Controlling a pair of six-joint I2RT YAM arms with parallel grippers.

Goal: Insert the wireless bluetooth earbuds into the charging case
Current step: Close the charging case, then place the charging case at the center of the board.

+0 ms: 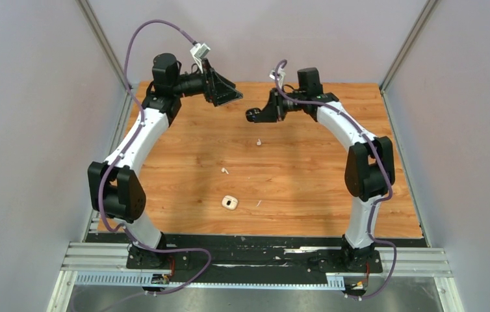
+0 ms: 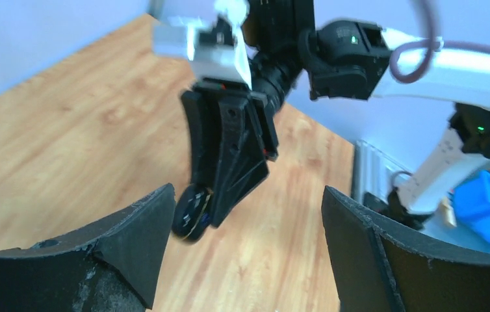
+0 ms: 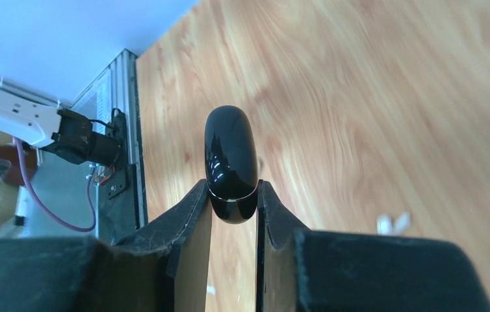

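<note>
A glossy black charging case (image 3: 231, 153), pebble-shaped with its lid seam closed, is held on edge between the fingers of the right gripper (image 3: 232, 198), above the table. A white charging case (image 1: 230, 202) lies flat near the front. Two tiny white buds lie apart: the far earbud (image 1: 258, 142) and the middle earbud (image 1: 225, 171).

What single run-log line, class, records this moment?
left end effector: open, empty | right end effector: shut on black case, off table | white case: on table | white earbud: loose on table
</note>
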